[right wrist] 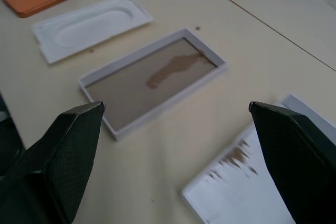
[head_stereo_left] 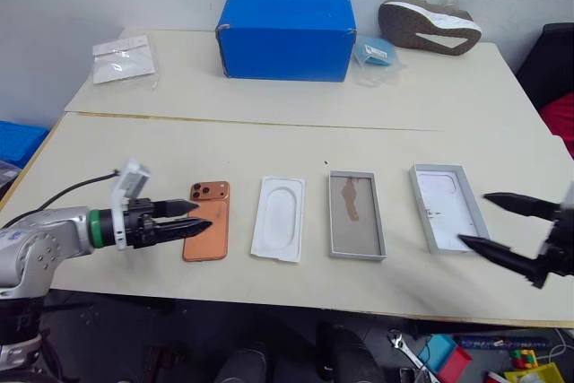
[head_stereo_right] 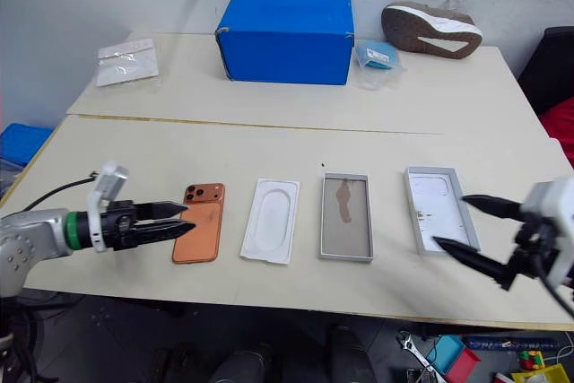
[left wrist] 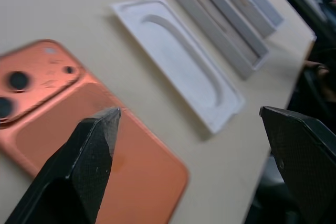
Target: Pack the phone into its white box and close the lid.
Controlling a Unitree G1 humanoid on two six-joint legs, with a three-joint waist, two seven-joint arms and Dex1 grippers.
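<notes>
— How is the left gripper (head_stereo_left: pixel 191 218) held?
— It is carried roughly level at the end of a grey forearm, its two black fingers (left wrist: pixel 86 163) spread apart, nothing gripped between the jaws.

— And the right gripper (head_stereo_left: pixel 491 220)?
— It is pointed inward toward the left one, tipped slightly downward. Its fingers (right wrist: pixel 65 153) are parted wide, and nothing is clasped between the jaws.

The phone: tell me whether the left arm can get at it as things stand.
Probably yes. The left gripper hangs right at the phone, jaws open, with nothing between them. The phone lies flat with its back up on the table, apart from the white insert beside it.
</notes>
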